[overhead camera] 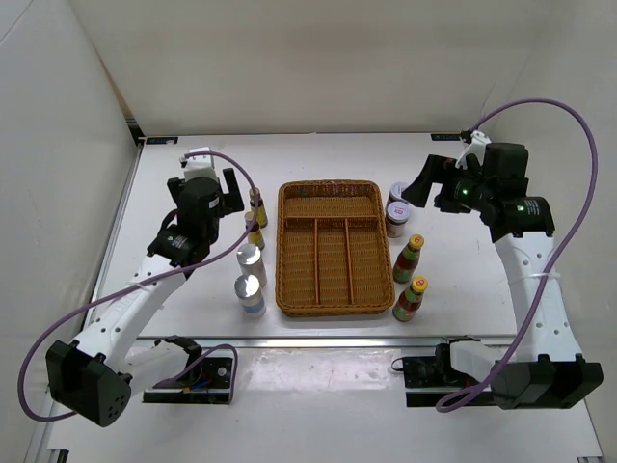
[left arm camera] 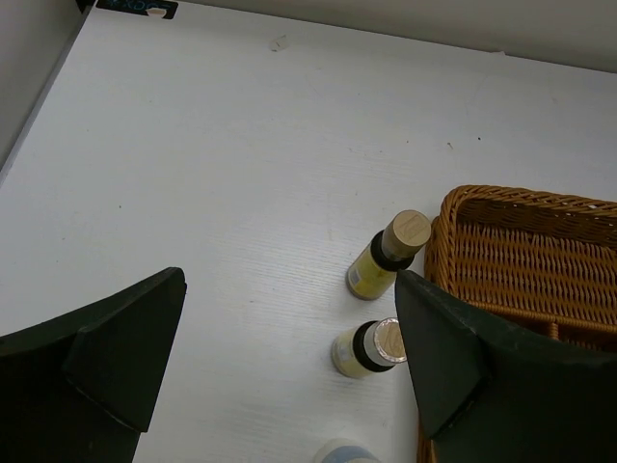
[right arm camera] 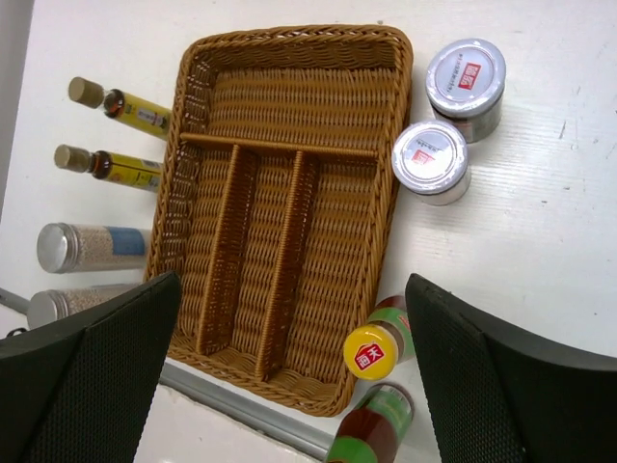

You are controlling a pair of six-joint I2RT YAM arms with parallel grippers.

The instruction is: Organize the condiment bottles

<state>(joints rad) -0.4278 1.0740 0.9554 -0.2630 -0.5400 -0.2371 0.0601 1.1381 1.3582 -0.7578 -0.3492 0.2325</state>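
Condiment bottles point(overhead camera: 409, 258) upright, 4 ea. side of tray point(overhead camera: 328, 184).

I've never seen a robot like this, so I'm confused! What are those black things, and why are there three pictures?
Two robot arms are bolted to a white table. One picture looks down from above; the others come from a camera on each wrist. The black shapes are fingers. The left end effector and right end effector are open, holding nothing. An empty wicker tray sits in the middle. On its left: two yellow-labelled bottles and two silver-topped shakers. On its right: two jars and two red sauce bottles.
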